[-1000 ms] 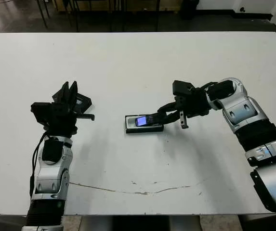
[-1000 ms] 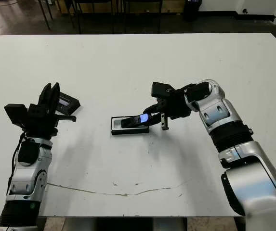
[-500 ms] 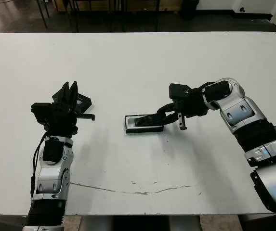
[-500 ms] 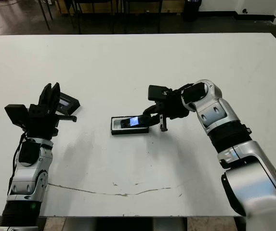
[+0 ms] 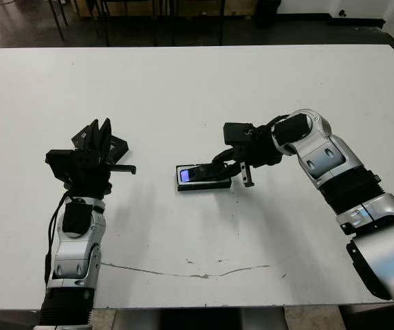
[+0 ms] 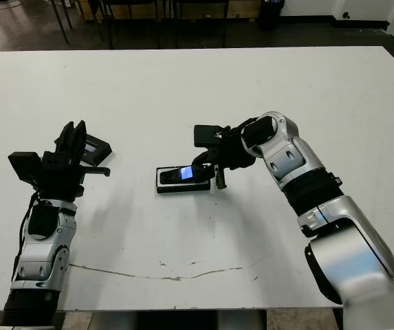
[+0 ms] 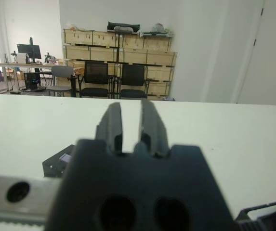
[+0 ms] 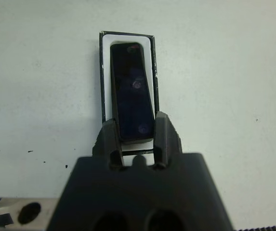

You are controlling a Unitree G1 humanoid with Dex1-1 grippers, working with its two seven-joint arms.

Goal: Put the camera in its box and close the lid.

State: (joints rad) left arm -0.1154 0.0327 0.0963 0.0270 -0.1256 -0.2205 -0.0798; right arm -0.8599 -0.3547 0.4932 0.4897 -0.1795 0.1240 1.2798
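The box, a shallow black tray with white lining, sits mid-table. The slim black camera lies along it, with a bluish reflection on its glossy face. My right gripper is shut on the camera's right end. In the right wrist view its fingers clamp the near end of the camera over the box, and that end looks slightly raised. The flat black lid lies at the left, just beyond my left gripper. That gripper is held up with a narrow gap between its fingers and nothing in it.
A thin dark crack line runs across the white table near its front edge. Chairs and wooden crates stand beyond the far edge. The lid also shows in the left wrist view, beside the left fingers.
My right gripper has moved left with the camera, sliding it further along the box and lowering it. The left arm and the lid have stayed put.
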